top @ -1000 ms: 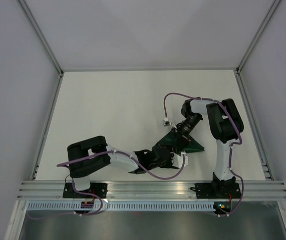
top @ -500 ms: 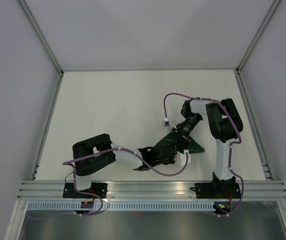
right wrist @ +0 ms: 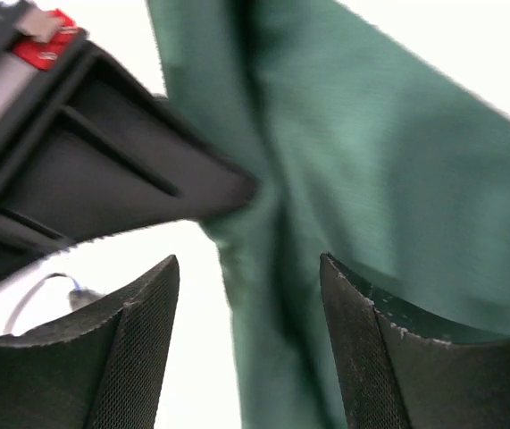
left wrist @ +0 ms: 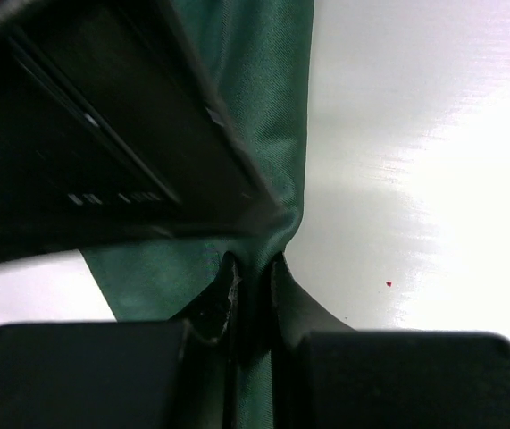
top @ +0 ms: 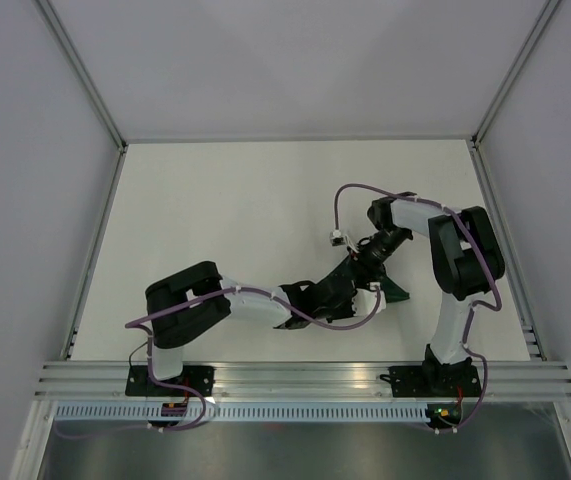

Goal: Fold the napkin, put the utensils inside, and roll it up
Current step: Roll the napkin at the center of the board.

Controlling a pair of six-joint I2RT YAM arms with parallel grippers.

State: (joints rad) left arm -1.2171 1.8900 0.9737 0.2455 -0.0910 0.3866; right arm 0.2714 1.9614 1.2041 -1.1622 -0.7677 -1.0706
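The dark green napkin (top: 394,292) is bunched up near the table's right middle, mostly hidden under both grippers. In the left wrist view my left gripper (left wrist: 255,264) is shut on a pinched fold of the napkin (left wrist: 272,80). From above, the left gripper (top: 347,283) reaches in from the left. My right gripper (top: 362,264) comes in from the upper right, close against it. The right gripper (right wrist: 247,259) stands open, its fingers on either side of a hanging ridge of napkin (right wrist: 388,179) without pressing it. No utensils are in view.
The white table (top: 225,220) lies bare to the left and behind. Grey walls with metal rails close it in on three sides. A purple cable (top: 350,190) loops over the right arm, another (top: 340,325) trails under the left wrist.
My left gripper has closed on the napkin. The right gripper has opened and let go of it. Both wrists have shifted slightly up and right, and less cloth lies flat.
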